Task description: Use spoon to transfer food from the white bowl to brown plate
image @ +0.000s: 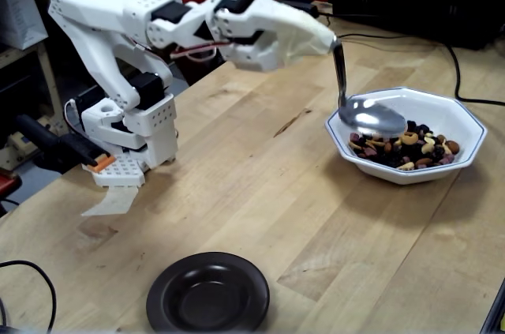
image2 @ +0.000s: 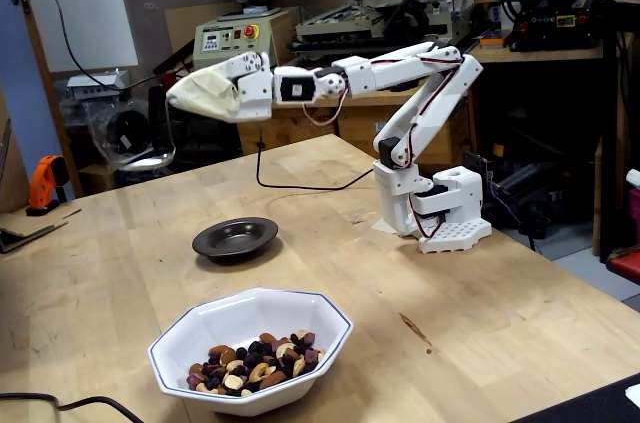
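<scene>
A white arm reaches out over a wooden table [image: 237, 192], its gripper [image: 316, 34] wrapped in pale cloth and pinching the spoon [image: 371, 115] by its handle. The spoon hangs above the table, still short of the white bowl [image: 442, 109]. Food [image: 402, 148] fills the bowl's near side. The brown plate [image: 208, 296] sits empty, well apart at the table's 6 o'clock.

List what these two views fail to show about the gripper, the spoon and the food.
- Gripper: a cream cover wraps it in both fixed views, so its jaws and hold on the spoon's handle are hidden.
- Spoon: in a fixed view it is a faint blur against dark clutter; any load is unreadable.
- Food: the spoon covers part of the pile in the white bowl.
</scene>
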You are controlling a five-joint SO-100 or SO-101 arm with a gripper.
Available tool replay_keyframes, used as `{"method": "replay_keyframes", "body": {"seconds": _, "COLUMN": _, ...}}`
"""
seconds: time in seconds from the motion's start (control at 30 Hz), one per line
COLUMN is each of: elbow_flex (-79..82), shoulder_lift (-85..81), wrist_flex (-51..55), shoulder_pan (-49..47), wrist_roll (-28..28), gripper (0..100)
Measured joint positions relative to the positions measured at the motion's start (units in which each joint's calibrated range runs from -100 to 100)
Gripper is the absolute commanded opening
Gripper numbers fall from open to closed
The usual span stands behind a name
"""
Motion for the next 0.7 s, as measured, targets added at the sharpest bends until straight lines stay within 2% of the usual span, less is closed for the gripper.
{"method": "replay_keyframes", "body": {"seconds": 0.33, "elbow_flex": 24.7, "shoulder_lift": 0.0, "wrist_flex": -16.2, "shoulder_pan": -5.7, "wrist_roll": 0.0, "gripper": 4}}
{"method": "replay_keyframes", "body": {"seconds": 0.5, "elbow_flex": 26.0, "shoulder_lift": 0.0, "wrist_flex": -21.8, "shoulder_pan": -7.8, "wrist_roll": 0.0, "gripper": 4}}
{"method": "replay_keyframes", "body": {"seconds": 0.7, "elbow_flex": 26.1, "shoulder_lift": 0.0, "wrist_flex": -22.9, "shoulder_pan": -8.1, "wrist_roll": 0.0, "gripper": 4}}
